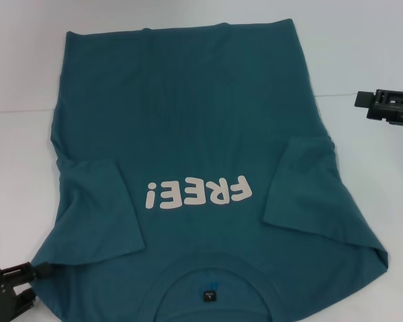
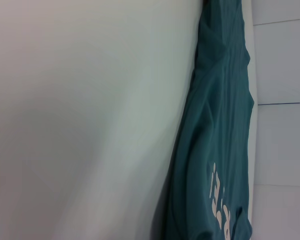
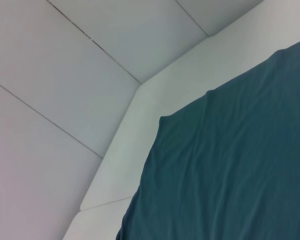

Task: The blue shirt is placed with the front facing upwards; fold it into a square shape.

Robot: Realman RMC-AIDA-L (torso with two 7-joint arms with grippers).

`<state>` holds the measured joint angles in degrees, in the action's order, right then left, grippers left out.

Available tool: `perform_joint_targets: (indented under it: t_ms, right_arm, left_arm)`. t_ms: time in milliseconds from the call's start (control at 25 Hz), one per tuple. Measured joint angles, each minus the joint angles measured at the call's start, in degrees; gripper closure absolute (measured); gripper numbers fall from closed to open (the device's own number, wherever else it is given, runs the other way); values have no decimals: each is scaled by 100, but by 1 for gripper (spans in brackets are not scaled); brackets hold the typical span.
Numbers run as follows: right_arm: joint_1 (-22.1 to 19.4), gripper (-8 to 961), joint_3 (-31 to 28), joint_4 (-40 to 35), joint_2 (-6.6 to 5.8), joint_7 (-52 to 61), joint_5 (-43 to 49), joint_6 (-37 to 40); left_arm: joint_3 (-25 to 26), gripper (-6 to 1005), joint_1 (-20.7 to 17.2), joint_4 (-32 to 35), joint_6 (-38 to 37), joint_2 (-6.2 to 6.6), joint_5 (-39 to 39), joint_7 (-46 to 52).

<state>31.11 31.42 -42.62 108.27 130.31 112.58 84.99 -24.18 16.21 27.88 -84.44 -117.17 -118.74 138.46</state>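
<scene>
The blue shirt [image 1: 201, 147] lies flat on the white table [image 1: 376, 174], front up, collar and black neck label nearest me, white "FREE!" lettering across the chest. Both short sleeves are folded inward onto the body. My left gripper [image 1: 28, 283] sits low at the shirt's near left corner, open, its upper finger just touching the cloth edge. My right gripper [image 1: 361, 99] hovers off the shirt's right side, apart from it. The left wrist view shows the shirt [image 2: 215, 150] edge-on. In the right wrist view, a far corner of the shirt [image 3: 230, 170] is visible.
White table surface [image 2: 80, 120] surrounds the shirt on the left and right. The table's edge [image 3: 125, 150] and white wall panels [image 3: 65, 60] beyond it show in the right wrist view.
</scene>
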Motion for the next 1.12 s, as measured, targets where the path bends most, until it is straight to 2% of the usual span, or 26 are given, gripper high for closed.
perform_joint_targets:
  t_ms: [400, 600, 640, 680, 720, 760, 960, 1120]
  right_arm:
    - [-8, 253, -25, 19, 1, -15, 5, 7]
    - [-14, 253, 10, 23, -9, -7, 49, 36]
    - [-16, 253, 22, 24, -26, 6, 84, 77]
    - [-19, 253, 32, 26, -97, 44, 207, 251]
    - [-19, 253, 32, 26, -97, 44, 207, 251]
    - [-18, 253, 32, 26, -160, 75, 330, 397]
    - [-20, 253, -18, 14, -561, 272, 1351, 1373]
    - [-120, 253, -209, -35, -652, 314, 1626, 1933]
  left_arm:
    - [56, 820, 9, 29, -173, 33, 46, -112]
    - [35, 976, 26, 48, -195, 47, 52, -164]
    - [33, 976, 28, 48, -206, 48, 52, -181]
    - [34, 976, 31, 49, -224, 51, 53, -200]
    - [37, 976, 36, 49, -252, 54, 53, -218]
    - [44, 976, 42, 50, -283, 60, 53, -237]
    - [60, 977, 66, 51, -315, 94, 53, -283]
    - [62, 977, 112, 51, -282, 107, 53, -338]
